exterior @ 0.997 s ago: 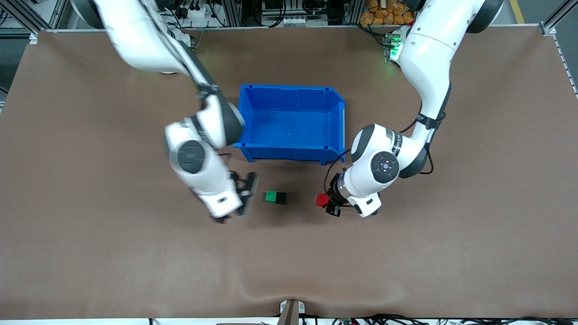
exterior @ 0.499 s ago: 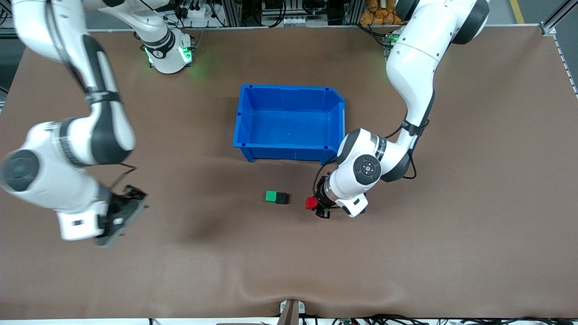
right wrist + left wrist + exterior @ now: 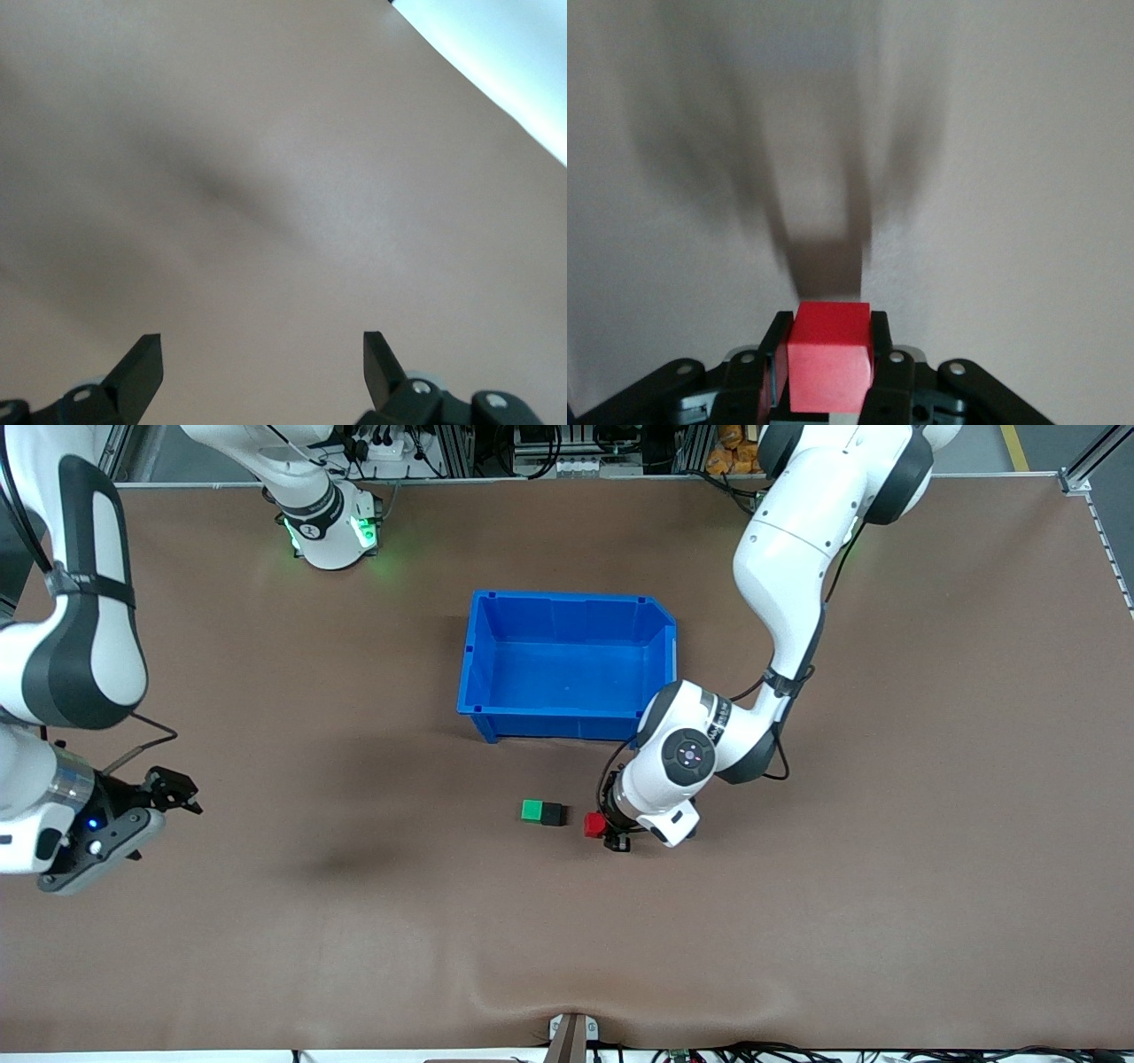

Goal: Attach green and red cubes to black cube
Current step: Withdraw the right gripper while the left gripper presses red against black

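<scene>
The green cube [image 3: 532,810] and the black cube [image 3: 553,814] sit side by side on the brown table, touching, nearer the front camera than the blue bin. My left gripper [image 3: 599,829] is shut on the red cube [image 3: 594,825], low over the table beside the black cube, with a small gap between them. In the left wrist view the red cube [image 3: 829,365] fills the space between the two black fingers [image 3: 879,341]; the other cubes are out of that view. My right gripper [image 3: 164,802] waits open and empty over bare table at the right arm's end, its fingertips [image 3: 142,363] wide apart.
The blue bin [image 3: 567,595] stands empty mid-table, farther from the front camera than the cubes. The left arm's elbow hangs close to the bin's corner [image 3: 660,717]. A ripple in the table cover [image 3: 567,1001] runs along the front edge.
The right arm swung away from the green and black cubes out to its end of the table. The left gripper carried the red cube closer to the black cube.
</scene>
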`<action>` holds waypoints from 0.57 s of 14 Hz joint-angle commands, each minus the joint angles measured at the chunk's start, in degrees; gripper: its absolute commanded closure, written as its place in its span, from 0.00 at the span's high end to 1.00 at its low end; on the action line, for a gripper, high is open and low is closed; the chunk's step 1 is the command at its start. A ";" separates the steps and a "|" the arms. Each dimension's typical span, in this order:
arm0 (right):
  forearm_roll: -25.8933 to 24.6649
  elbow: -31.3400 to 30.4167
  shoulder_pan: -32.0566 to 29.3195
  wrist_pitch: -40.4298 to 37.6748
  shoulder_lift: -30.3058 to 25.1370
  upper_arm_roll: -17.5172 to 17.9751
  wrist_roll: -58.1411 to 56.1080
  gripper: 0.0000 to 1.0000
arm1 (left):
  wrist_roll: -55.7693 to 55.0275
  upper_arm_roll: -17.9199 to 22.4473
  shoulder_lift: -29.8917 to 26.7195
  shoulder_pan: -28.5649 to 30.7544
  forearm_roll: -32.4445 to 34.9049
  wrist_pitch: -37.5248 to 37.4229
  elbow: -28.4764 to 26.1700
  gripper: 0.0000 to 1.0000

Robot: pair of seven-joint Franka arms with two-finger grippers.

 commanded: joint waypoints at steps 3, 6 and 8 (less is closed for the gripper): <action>-0.75 -4.61 0.10 -6.20 -6.23 0.87 19.62 1.00 | -1.33 1.51 2.85 -1.94 -0.32 0.54 3.26 0.00; -4.71 -2.94 0.19 -8.78 -5.97 1.05 28.46 1.00 | -1.15 1.86 3.29 -2.74 -0.32 0.63 3.34 0.00; -4.89 -1.89 -0.25 -8.69 -5.71 0.96 28.39 1.00 | -1.15 2.12 3.56 -3.78 -0.15 0.54 3.26 0.00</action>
